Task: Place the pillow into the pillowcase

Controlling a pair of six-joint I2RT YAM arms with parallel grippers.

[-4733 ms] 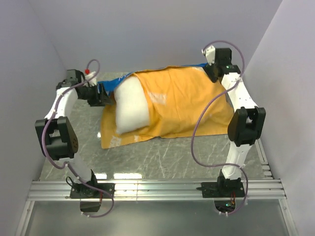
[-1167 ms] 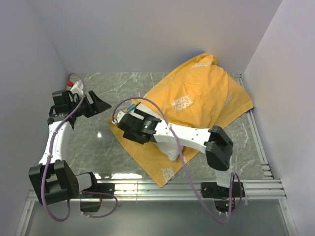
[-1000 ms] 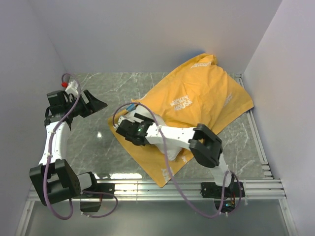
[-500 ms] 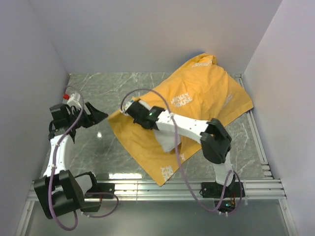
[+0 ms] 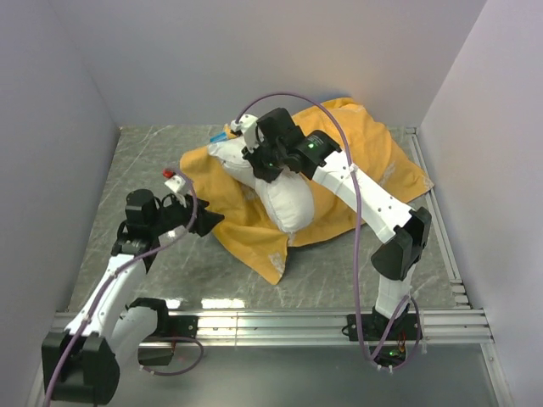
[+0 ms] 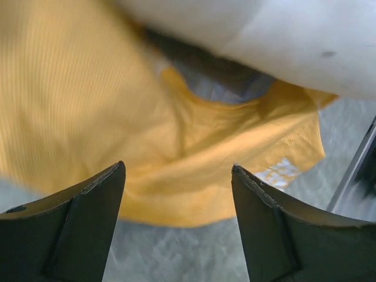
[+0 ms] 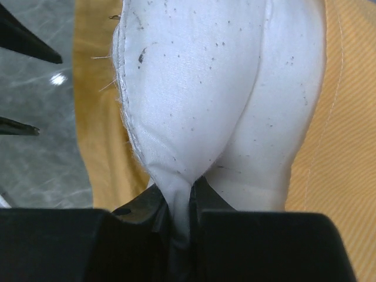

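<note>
Pillow (image 5: 284, 203) tight in right end effector (image 7: 181, 212) over crumpled pillowcase (image 5: 246, 231); left end effector (image 6: 177, 167) agape near its edge.

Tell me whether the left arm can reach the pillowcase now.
Probably yes: the open left gripper faces the pillowcase, nothing between them; the right gripper holds the pillow farther back.
</note>
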